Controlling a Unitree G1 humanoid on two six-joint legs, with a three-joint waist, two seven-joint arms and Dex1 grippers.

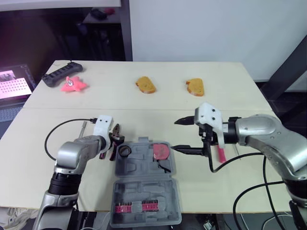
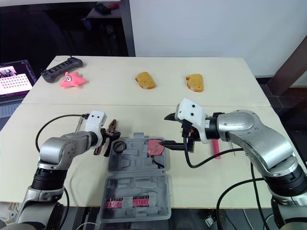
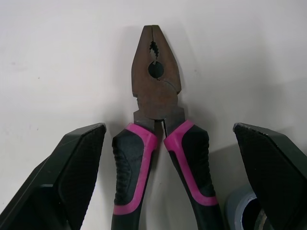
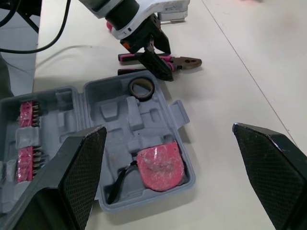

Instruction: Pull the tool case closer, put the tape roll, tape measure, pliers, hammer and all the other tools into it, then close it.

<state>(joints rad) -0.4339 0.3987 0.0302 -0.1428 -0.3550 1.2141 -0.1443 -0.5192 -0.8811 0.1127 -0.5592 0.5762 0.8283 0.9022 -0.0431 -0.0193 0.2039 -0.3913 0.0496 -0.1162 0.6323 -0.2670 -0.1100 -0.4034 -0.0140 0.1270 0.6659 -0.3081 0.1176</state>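
- A pink star-shaped soft toy (image 1: 73, 85) lies at the far left corner of the pale beige counter (image 1: 144, 112), just beside a long black handheld controller (image 1: 61, 73).
- Two golden-brown bread slices (image 1: 146, 85) (image 1: 195, 87) sit apart along the far edge.
- A lit laptop screen (image 1: 12, 84) stands off the counter's left side.

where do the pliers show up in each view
Left eye: pliers on the table, left of the tool case.
Right eye: same, left of the case.
Left wrist: straddled by the left gripper.
Right wrist: beyond the case, on the table.
Shared landmark: tape roll in the case, beside the handles.
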